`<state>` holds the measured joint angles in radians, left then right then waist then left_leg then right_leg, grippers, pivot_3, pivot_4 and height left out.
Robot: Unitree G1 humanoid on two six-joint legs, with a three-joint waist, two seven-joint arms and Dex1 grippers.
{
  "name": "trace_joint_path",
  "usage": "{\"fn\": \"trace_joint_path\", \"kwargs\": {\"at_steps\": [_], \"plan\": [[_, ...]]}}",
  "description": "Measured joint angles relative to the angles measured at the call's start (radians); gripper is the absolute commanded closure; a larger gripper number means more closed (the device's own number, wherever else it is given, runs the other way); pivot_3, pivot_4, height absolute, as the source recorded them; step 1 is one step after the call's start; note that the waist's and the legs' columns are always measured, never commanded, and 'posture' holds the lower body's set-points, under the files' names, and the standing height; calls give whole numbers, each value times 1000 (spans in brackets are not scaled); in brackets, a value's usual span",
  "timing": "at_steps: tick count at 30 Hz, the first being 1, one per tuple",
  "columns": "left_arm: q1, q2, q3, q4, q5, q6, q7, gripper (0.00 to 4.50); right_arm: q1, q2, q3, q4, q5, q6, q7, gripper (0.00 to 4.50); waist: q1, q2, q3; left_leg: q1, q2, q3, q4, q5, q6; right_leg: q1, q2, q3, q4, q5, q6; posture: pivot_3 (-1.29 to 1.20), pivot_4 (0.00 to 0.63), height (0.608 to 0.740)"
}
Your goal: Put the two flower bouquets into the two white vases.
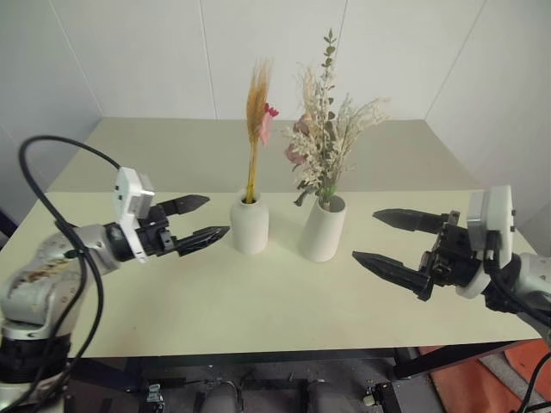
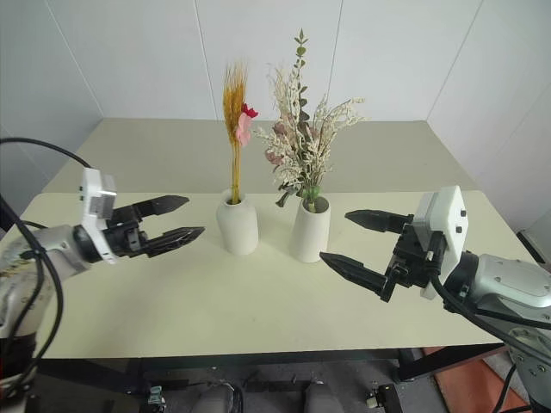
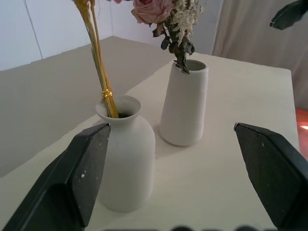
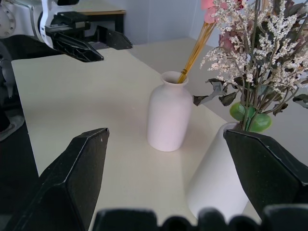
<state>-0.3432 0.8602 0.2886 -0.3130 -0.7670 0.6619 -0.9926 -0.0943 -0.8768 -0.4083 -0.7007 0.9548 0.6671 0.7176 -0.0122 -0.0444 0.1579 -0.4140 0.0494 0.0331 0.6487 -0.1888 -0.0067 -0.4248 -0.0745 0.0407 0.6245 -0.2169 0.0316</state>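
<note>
white vases (image 1: 250,225) hold both bouquets (image 1: 327,138) — left gripper (image 1: 196,220) and right gripper (image 1: 398,243) jaws spread, empty.

Legible text, labels, brands, numbers, signs: none. No readable marking stands on any vase, bouquet, gripper housing, table or wall in any view.

head stereo: above, facing table (image 1: 215,310) | wrists: low, close | shared: vases (image 3: 183,106)
</note>
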Motion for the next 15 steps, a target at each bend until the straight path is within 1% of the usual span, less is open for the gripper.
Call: {"fn": "trace_joint_path", "kwargs": {"at_steps": [4,7,11,15], "plan": [[-17,96,28,-6,-23,9,-67,23,19,-15,-12,11,0,0,14,0,4,0,0,0,0,0,-1,0,0,0,-1,0,-1,0,0,0,150,740],[-10,128,47,-34,-31,9,-98,23,48,-26,-43,30,-2,0,30,0,4,0,0,-1,0,1,-2,0,0,0,-1,0,-2,0,0,0,150,740],[24,136,79,-76,-62,18,-111,23,85,-39,-78,47,-12,0,45,0,3,0,0,0,0,1,-2,0,0,0,-1,0,-2,0,0,0,150,740],[44,136,85,-102,-75,22,-104,23,97,-43,-89,58,-22,0,47,0,1,0,0,0,0,1,-2,0,0,0,-1,0,-2,0,0,0,150,740]]}}
